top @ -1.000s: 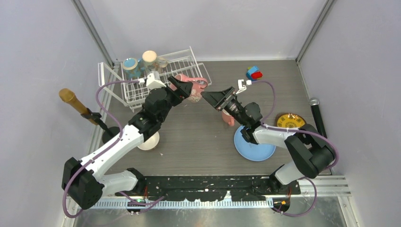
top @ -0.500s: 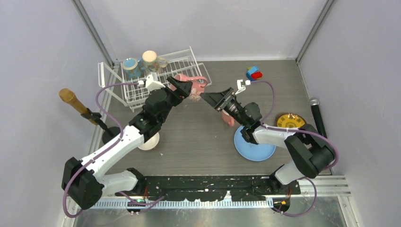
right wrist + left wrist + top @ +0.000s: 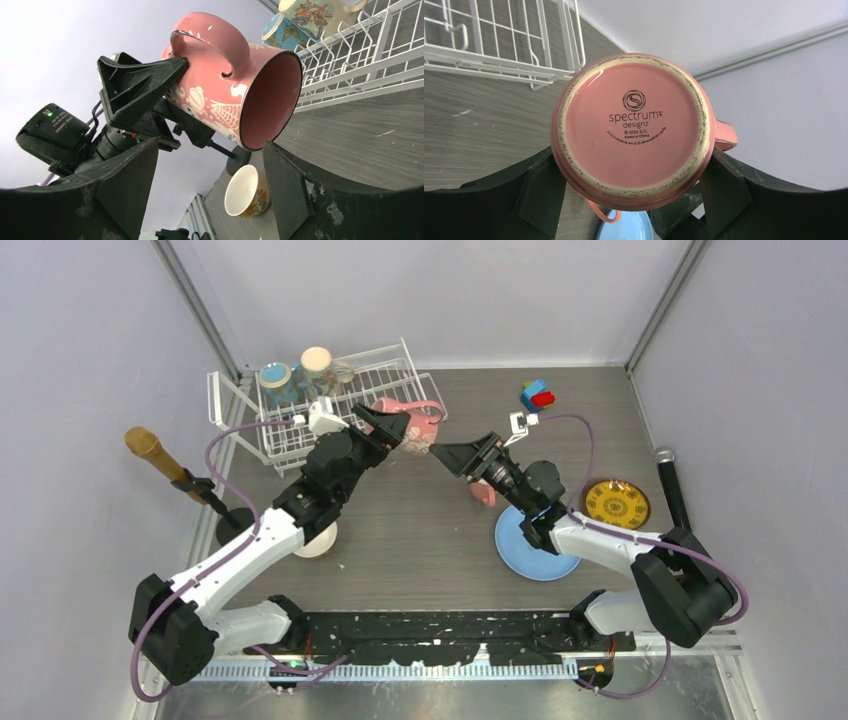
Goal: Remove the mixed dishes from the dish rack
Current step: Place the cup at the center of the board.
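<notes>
My left gripper (image 3: 392, 430) is shut on a pink mug (image 3: 415, 428) and holds it on its side in the air, just right of the white wire dish rack (image 3: 300, 430). In the left wrist view the mug's base (image 3: 631, 130) fills the gap between both fingers. My right gripper (image 3: 447, 455) is open and faces the mug's mouth (image 3: 270, 100) from close by, without touching it. A teal mug (image 3: 277, 380) and a cream mug (image 3: 320, 365) stand in the rack's far corner. A second pink mug (image 3: 484, 490) lies on the table under my right wrist.
A light-blue plate (image 3: 535, 550) lies front right, with a yellow patterned plate (image 3: 615, 502) further right. A cream bowl (image 3: 315, 538) sits under my left forearm. Toy blocks (image 3: 538, 394) are at the back right. Microphones stand at the left (image 3: 150, 450) and right (image 3: 672, 485) edges.
My right arm's elbow has swung to the right, uncovering the whole yellow plate, while its gripper stays pointed at the mug. The left gripper and the mug have barely moved.
</notes>
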`<act>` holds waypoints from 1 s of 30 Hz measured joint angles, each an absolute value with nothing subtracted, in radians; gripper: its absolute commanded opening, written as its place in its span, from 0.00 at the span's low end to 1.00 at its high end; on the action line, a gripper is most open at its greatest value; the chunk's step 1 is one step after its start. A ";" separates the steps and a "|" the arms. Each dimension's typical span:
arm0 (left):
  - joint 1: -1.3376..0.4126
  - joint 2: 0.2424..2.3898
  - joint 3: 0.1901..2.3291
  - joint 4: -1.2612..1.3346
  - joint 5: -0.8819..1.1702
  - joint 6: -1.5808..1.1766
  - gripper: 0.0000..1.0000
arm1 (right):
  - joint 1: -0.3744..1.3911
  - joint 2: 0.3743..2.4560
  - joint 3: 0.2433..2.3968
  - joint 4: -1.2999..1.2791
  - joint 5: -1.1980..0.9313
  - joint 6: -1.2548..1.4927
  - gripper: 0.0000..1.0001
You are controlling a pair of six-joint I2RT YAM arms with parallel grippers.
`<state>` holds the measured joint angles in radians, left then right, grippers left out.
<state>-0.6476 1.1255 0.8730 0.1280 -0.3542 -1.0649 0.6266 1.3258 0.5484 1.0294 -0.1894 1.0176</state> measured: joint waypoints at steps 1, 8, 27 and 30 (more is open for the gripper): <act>-0.647 1.126 0.868 0.133 -0.345 -1.077 0.00 | 0.627 1.325 0.555 1.017 -0.190 1.008 0.82; -0.659 1.126 0.825 0.168 -0.294 -1.159 0.00 | 0.627 1.343 0.628 0.975 -0.219 0.984 0.79; -0.670 1.106 0.746 0.356 -0.246 -1.361 0.30 | 0.634 1.471 0.680 1.199 -0.284 1.105 0.07; -0.670 1.098 0.746 0.382 -0.239 -1.367 0.74 | 0.635 1.471 0.693 1.228 -0.297 1.099 0.01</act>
